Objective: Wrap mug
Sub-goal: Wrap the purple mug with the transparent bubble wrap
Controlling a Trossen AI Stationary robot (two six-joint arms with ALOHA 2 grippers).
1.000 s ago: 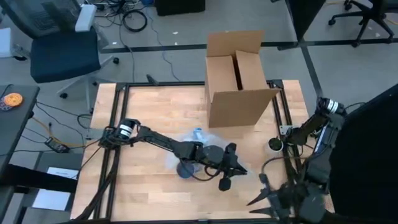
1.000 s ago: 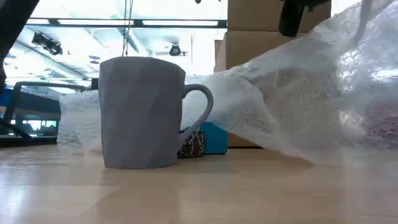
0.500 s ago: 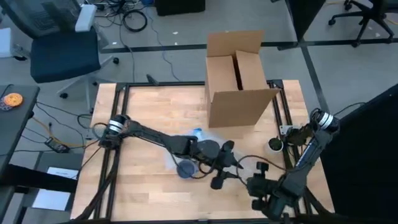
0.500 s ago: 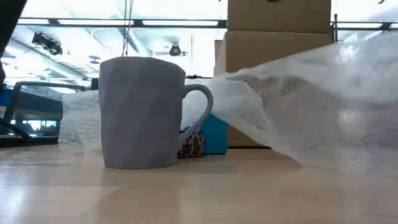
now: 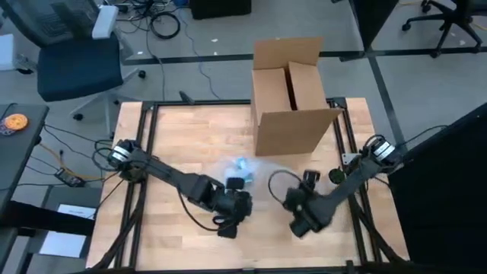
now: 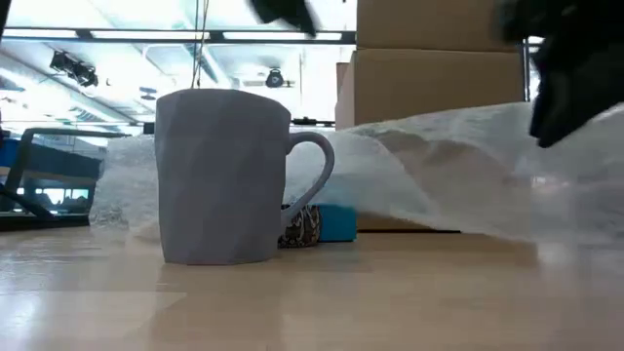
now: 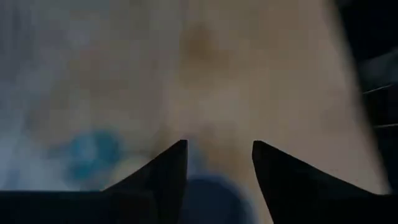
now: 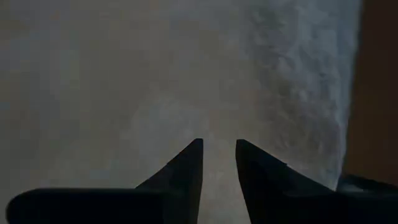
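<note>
The grey mug (image 6: 224,175) stands upright on the table, its handle toward the right in the low view. The clear bubble wrap (image 6: 458,166) lies behind and to the right of it, its right part humped above the wood. It also shows in the high view as the bubble wrap (image 5: 255,169). My left gripper (image 7: 217,149) is open above the mug, which the left arm hides in the high view. My right gripper (image 8: 217,146) points down over the wrap with a narrow gap and nothing between the fingers. It shows as a dark blur, the right gripper (image 6: 575,78).
An open cardboard box (image 5: 293,99) stands at the table's far side, right of centre. A small blue object (image 6: 336,222) lies behind the mug. A black frame (image 5: 144,152) runs along the table's edges. A small white cup (image 5: 336,176) sits by the right rail.
My left gripper has drawn back toward the table's left, ending over the mug. My right arm has swung in from the near right corner to above the wrap. The wrap's raised right part has sunk much lower; the mug has stayed put.
</note>
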